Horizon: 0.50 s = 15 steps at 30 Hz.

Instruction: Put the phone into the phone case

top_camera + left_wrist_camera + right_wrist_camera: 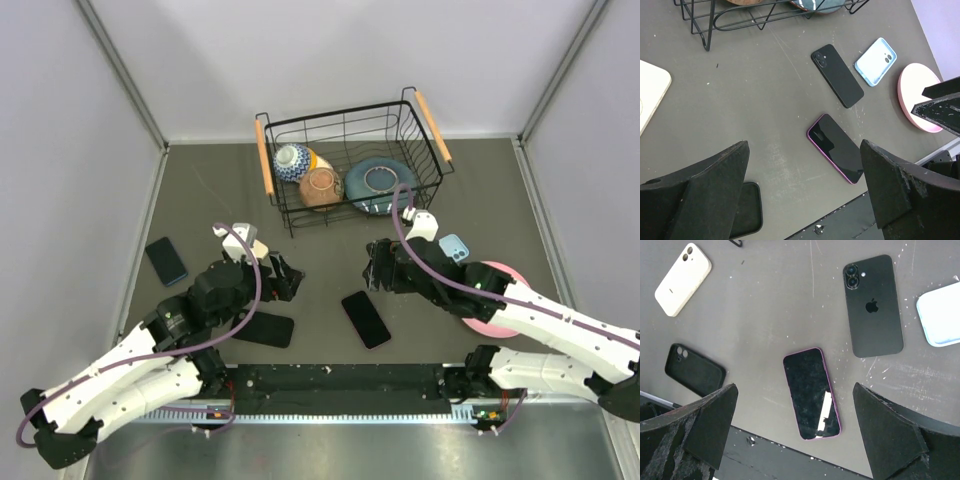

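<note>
Purple-rimmed phone (365, 319) lies screen-up on the dark counter (200, 200), low in the middle of the top view and just above the arms' base rail. Nothing touches it. In the right wrist view a black phone (872, 312) lies back-up to its upper right, apart from it, and a light blue case (940, 315) sits at the right edge of the frame. A black case (265, 328) lies to the lower left of the purple-rimmed phone, partly under the left arm. A cream case (682, 272) rests in the upper left corner of the right wrist view.

The left claw (285, 277) hangs above the counter left of centre with its fingers spread wide and nothing between them. The right claw (378, 265) faces it from right of centre, equally wide apart and empty.

A pink plate (490, 300) shows under the right arm. A blue phone (166, 261) lies at the far left, and a wire basket (350, 160) holding bowls stands at the top centre.
</note>
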Each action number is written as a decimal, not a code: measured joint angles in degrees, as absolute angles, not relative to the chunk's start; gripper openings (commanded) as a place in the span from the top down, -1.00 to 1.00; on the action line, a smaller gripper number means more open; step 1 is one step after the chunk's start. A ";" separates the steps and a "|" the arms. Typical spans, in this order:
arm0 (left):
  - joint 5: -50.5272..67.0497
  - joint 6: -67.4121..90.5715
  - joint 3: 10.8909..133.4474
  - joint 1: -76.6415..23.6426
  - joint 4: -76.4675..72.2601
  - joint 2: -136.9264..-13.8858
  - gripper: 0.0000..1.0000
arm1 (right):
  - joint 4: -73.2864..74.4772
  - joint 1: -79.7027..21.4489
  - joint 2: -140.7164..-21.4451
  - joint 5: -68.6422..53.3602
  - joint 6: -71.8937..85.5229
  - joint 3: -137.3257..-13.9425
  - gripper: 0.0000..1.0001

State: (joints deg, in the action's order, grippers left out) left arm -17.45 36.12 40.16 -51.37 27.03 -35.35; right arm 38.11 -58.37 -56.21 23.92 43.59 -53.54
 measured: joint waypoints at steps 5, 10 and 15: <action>-17.50 36.10 40.16 -51.37 27.11 -35.35 -0.96 | 37.58 -58.37 -55.86 24.27 43.79 -52.36 -0.97; -19.09 36.01 40.16 -51.37 28.10 -35.46 -0.98 | 37.47 -58.37 -55.83 25.69 43.99 -51.96 -0.97; -20.69 35.88 40.21 -51.37 28.93 -36.47 -0.98 | 37.34 -57.52 -55.44 28.49 43.18 -49.82 -0.97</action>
